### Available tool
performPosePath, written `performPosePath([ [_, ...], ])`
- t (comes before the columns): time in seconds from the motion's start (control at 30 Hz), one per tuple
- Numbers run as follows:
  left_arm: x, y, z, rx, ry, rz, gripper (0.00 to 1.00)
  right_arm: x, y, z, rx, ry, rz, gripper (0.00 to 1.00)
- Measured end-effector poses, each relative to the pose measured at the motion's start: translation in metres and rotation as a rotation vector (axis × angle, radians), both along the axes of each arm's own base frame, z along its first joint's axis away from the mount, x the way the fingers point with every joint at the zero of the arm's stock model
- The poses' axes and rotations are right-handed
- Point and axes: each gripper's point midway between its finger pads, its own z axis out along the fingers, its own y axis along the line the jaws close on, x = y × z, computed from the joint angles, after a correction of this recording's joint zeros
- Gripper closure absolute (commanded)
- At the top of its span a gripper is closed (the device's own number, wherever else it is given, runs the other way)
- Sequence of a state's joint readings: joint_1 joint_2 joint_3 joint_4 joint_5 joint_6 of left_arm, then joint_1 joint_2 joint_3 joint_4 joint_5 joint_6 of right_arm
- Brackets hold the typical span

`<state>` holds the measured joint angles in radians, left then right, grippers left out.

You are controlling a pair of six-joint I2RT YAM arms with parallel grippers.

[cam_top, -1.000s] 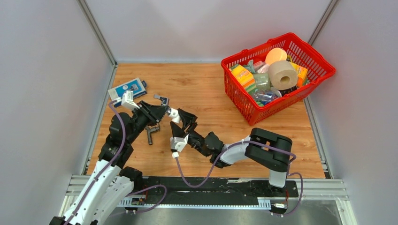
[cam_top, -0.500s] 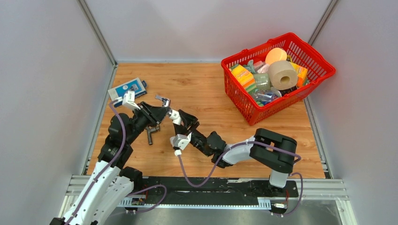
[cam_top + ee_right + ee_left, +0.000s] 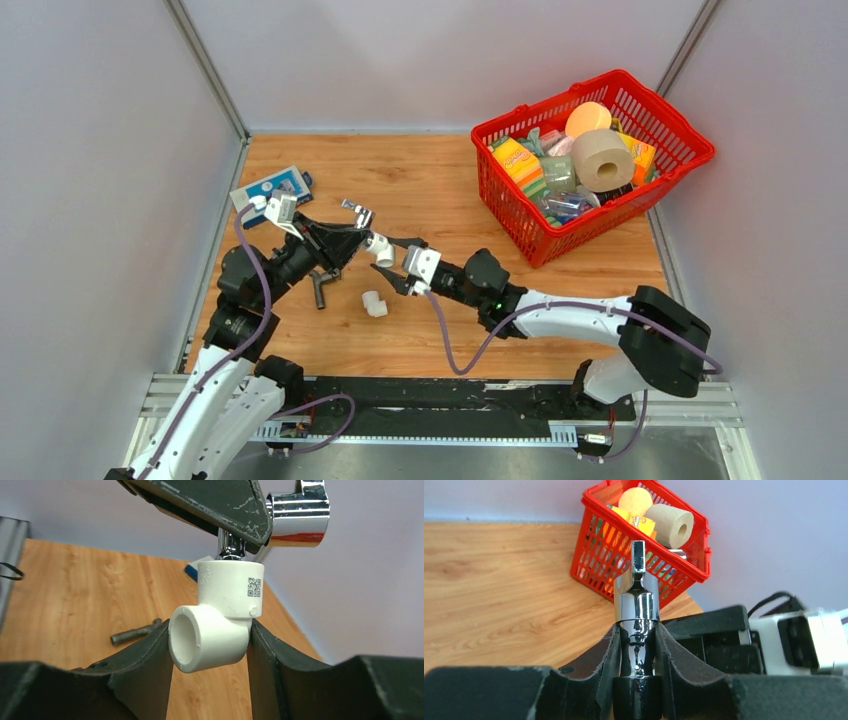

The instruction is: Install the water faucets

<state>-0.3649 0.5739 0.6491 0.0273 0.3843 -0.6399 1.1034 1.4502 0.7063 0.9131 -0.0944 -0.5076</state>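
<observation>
With the left pincer [image 3: 637, 635] clamped on the chrome faucet [image 3: 636, 600] and the right pincer [image 3: 209, 630] gripping a white elbow [image 3: 222, 607], the faucet's stem met the elbow's mouth above the surface [image 3: 450, 190], so threading seemingly came next, needing straight alignment, while the grey faucet [image 3: 320, 287] lay nearby.

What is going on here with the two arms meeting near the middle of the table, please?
The left gripper is shut on the chrome faucet, and the right gripper is shut on a white elbow fitting. The faucet's lower end sits at the fitting's upper opening, so the two appear to be in the middle of being joined above the table. The dark grey faucet and a second white elbow lie on the wood, not yet assembled.
</observation>
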Motion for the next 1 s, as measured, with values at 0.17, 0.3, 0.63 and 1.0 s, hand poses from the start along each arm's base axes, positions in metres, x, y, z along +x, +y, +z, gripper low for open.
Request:
performPosePath([
  [0.17, -0.002, -0.001, 0.009, 0.068, -0.126, -0.025, 1.00, 0.001, 0.006, 0.009, -0.015, 0.236, 0.146, 1.00],
  [0.3, -0.008, -0.005, 0.022, 0.097, -0.239, -0.066, 1.00, 0.000, 0.002, 0.023, 0.003, 0.415, 0.252, 1.00],
  [0.63, -0.037, -0.015, 0.030, 0.135, -0.448, -0.194, 1.00, -0.025, -0.012, 0.038, 0.012, 0.714, 0.480, 0.66],
  [1.0, -0.023, -0.014, -0.014, 0.098, -0.341, -0.158, 1.00, 0.020, -0.040, 0.065, 0.077, 0.498, 0.203, 0.36],
])
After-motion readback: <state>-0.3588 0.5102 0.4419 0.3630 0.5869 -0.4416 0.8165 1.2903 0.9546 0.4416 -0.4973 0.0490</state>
